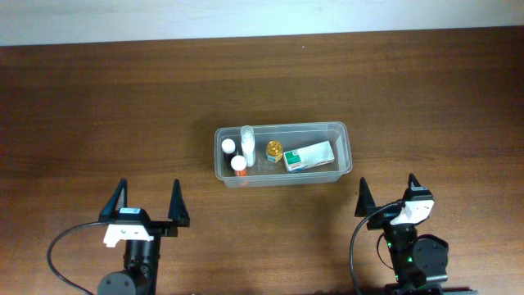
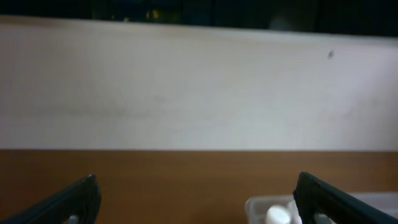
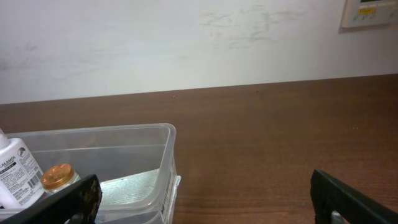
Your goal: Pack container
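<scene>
Listing container [image 1: 345, 156], clear tub sitting central on the tabletop [image 1: 98, 98], holding small bottles [image 1: 238, 164] and a carton box [image 1: 309, 156]; probably weighing little, flexing at thin slick walls, gripping best over a short-end rim. Gaping wide and empty, nearer the tabletop edge: left pincer [image 1: 149, 192], right pincer [image 1: 386, 188].

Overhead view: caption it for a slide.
Clear container holding bottles and a carton, on a wooden table before two open end effectors.

A clear, translucent plastic rectangular container [image 1: 342, 152] with rounded corners and a rim is seen upright, open-topped and partly filled, set lengthwise across the mid-bench [image 1: 98, 98].
</scene>
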{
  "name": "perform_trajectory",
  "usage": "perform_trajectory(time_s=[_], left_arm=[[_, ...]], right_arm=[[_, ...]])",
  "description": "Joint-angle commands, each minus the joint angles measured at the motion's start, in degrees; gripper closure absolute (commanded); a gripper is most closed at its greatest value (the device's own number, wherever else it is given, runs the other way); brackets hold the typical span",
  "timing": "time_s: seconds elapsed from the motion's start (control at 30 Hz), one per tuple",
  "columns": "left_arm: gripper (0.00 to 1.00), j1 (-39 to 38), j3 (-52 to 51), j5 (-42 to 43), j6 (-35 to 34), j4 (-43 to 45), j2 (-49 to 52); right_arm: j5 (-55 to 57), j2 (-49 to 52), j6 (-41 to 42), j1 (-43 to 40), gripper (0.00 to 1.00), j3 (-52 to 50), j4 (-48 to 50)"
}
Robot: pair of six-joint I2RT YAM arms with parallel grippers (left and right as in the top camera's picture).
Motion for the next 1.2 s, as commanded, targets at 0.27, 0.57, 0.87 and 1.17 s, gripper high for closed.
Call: perform_trajectory(time_s=[0.27,0.57,0.87,1.17], left_arm=[[0.0,2.1,-6.4,0.6,3.0,-2.5,-0.8],[0.0,2.2,-6.8,0.4,3.2,-7.4,-0.8],[0.0,2.2,-6.8,0.4,3.2,-7.4,-0.8],[0.0,2.2,-6.8,0.4,3.2,-7.4,-0.8]], right_arm=[[0.5,-0.4,-0.2,0.3,0.02,-0.3,-0.3],[0.5,-0.4,-0.2,0.3,0.02,-0.3,-0.3],[0.5,-0.4,-0.2,0.3,0.02,-0.3,-0.3],[0.5,-0.4,-0.2,0.3,0.02,-0.3,-0.3]])
